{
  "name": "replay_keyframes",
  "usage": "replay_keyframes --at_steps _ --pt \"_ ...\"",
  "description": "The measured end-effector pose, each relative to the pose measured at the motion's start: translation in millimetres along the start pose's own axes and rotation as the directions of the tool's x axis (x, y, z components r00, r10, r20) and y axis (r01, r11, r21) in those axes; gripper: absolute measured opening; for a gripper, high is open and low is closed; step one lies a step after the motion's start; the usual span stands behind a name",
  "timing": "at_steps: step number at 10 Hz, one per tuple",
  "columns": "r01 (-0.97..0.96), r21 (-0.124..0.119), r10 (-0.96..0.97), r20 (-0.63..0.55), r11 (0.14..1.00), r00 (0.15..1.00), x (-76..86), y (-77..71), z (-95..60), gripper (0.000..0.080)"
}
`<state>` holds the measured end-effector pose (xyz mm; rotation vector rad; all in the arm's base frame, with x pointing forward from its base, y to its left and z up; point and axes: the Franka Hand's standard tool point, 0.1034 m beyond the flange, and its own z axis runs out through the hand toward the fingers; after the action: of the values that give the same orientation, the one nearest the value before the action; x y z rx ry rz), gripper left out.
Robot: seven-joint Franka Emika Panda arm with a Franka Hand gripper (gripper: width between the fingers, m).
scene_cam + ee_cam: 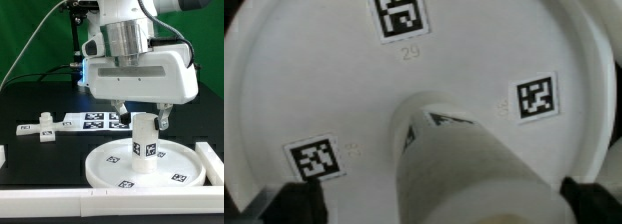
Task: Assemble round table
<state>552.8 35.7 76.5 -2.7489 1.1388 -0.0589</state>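
Note:
The white round disc [105, 160] lies flat on the black table, with small black-white tags on its face. The thick white post [146, 138] stands upright on the disc's centre and carries tags on its side. My gripper [142, 113] hangs straight above the post, its fingers reaching down on either side of the post's top. In the wrist view the post [473, 165] rises from the disc [384, 100] between the two dark fingertips [292, 200]. One finger lies close against the post and a gap shows at the other. The jaws are open and grip nothing.
The marker board [92, 120] lies behind the disc. A small white tagged part [40, 130] lies at the exterior view's left. White border bars run along the front [60, 205], the right [212, 165] and the left [3, 157].

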Motion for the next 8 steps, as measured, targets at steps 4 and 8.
replay_keyframes --at_steps 4,8 --pt "0.449 -0.034 -0.450 -0.025 0.893 0.893 3.2 -3.5 -0.5 0.0649" --pt "0.828 -0.105 -0.834 -0.014 0.550 0.552 -0.7 -14.6 0.6 0.0649"
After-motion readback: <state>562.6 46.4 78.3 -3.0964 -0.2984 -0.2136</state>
